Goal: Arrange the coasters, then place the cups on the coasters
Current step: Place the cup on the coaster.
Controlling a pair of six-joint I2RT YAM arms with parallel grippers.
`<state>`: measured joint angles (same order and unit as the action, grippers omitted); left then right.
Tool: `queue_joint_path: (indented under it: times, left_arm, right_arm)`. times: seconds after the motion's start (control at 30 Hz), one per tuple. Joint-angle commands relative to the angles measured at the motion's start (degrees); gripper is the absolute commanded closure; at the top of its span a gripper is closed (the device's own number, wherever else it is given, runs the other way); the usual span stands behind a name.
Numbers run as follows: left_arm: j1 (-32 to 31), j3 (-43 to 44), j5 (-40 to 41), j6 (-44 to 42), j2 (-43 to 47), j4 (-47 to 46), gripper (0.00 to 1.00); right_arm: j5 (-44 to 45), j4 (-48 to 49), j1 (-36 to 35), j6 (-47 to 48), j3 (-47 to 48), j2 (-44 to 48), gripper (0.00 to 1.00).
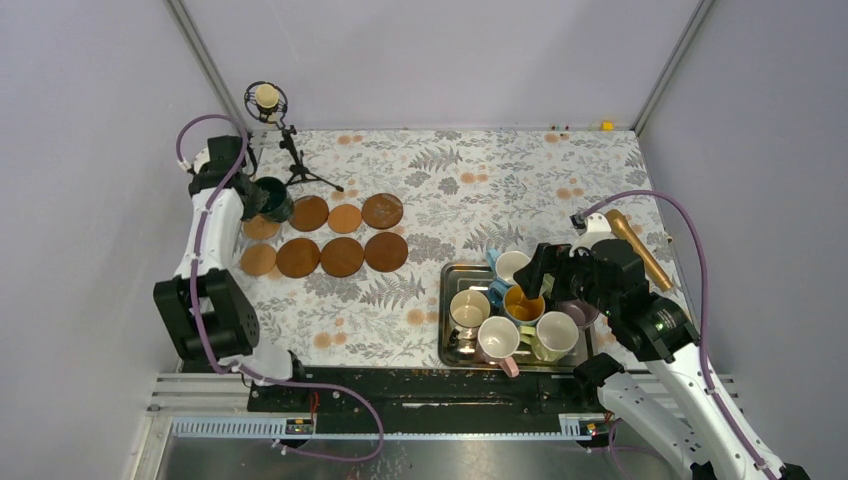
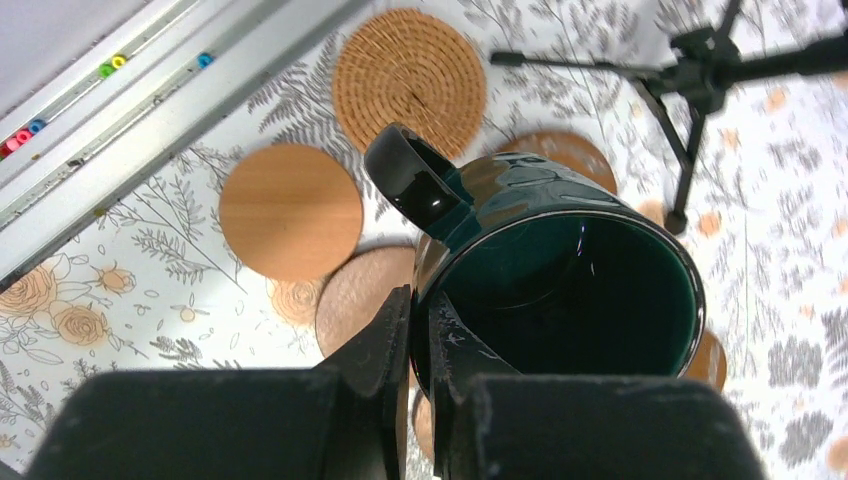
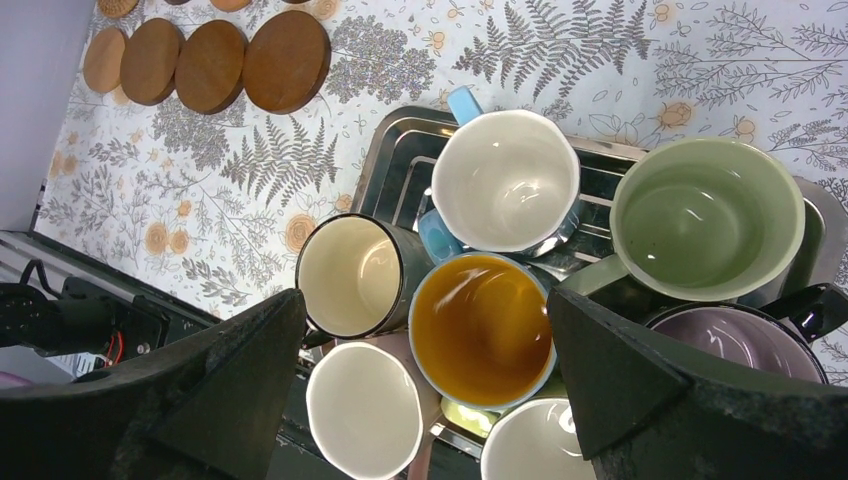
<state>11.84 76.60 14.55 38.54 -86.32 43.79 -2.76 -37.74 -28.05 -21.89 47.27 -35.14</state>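
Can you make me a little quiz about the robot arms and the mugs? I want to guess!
1. True or false: the left gripper is pinching the wall of the dark green mug.
2. Where are the other mugs? A: in the steel tray. B: on the floor. C: on a shelf.
3. Fill in: the right gripper above the tray has its jaws ____.

Key: 1 true; 2 A; 3 open.

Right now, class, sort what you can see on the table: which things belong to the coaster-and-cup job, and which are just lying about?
Job: coasters; dark green mug; other mugs.
Lying about: steel tray; microphone on its tripod; long gold object.
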Motion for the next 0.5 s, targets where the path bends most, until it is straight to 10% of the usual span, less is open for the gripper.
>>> queue_joint_path:
  times: [0.0,0.47]
  left_arm:
    - [3.62,5.61,3.61,4.73,-3.28,-4.58,1.00]
    - [10.65,12.24,0.07,6.16,-16.28,-6.00,1.00]
  right_arm:
    - [-1.53,3.09,0.15,-0.50,0.18,-0.15,0.00]
    - [-0.50,3.40,0.11,0.10,0.87,-2.32,0.00]
